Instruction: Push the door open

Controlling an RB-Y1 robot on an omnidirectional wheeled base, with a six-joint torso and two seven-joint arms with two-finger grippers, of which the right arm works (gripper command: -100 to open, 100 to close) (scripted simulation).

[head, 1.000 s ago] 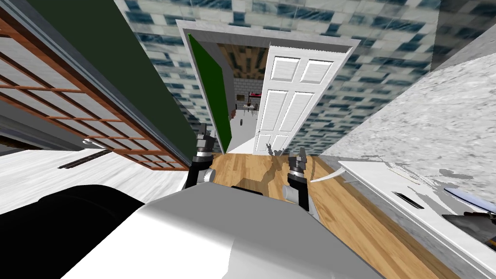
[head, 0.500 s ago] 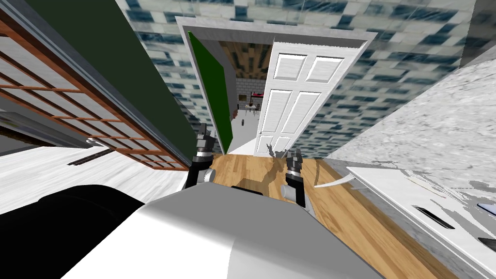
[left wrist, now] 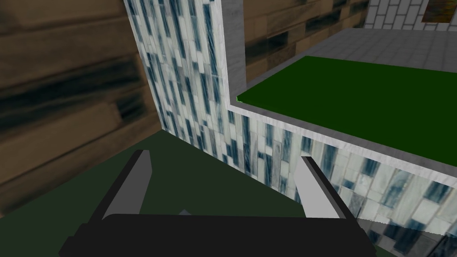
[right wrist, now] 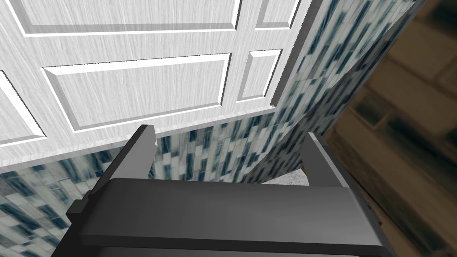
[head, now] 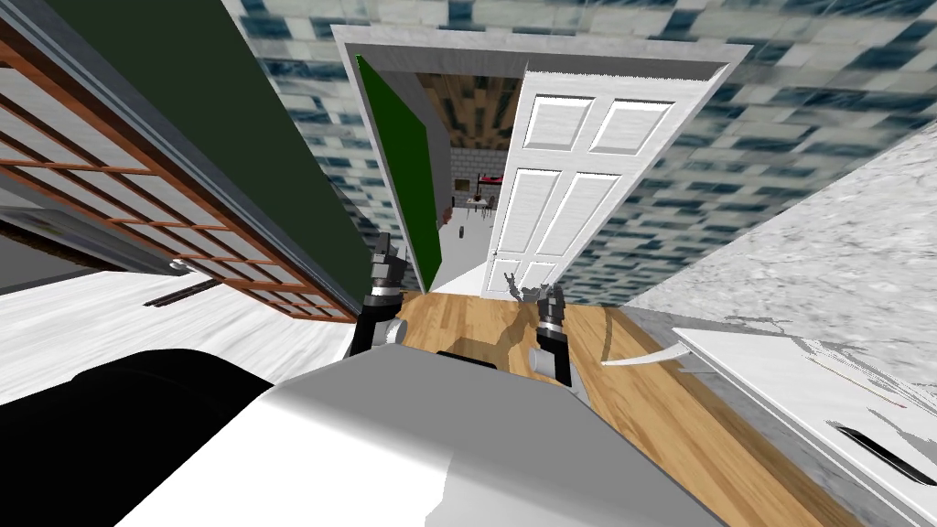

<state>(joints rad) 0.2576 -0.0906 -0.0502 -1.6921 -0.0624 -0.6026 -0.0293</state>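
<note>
Straight ahead, the white panelled door [head: 558,183] stands partly open in its pale grey frame [head: 366,41], hung on my right, with its free edge toward the middle of the opening. Through the gap beside that edge a far room with a light floor [head: 457,252] shows, and a green panel [head: 403,165] lines the other side of the opening. A blue-and-white tiled wall [head: 732,174] runs on either side of the frame, and a wooden floor [head: 659,412] leads up to the threshold.

The right gripper [head: 552,295] sits low before the door's bottom edge, its fingers apart and holding nothing. Whether it touches the door, I cannot tell. In the right wrist view its fingers [right wrist: 138,151] stand wide, with the door's raised panels just ahead of them and the tiled wall beside.

The left gripper [head: 386,249] is near the green-panelled side of the frame, likewise spread and empty. In the left wrist view its fingers [left wrist: 134,183] face the tiled wall and the frame's edge.
</note>
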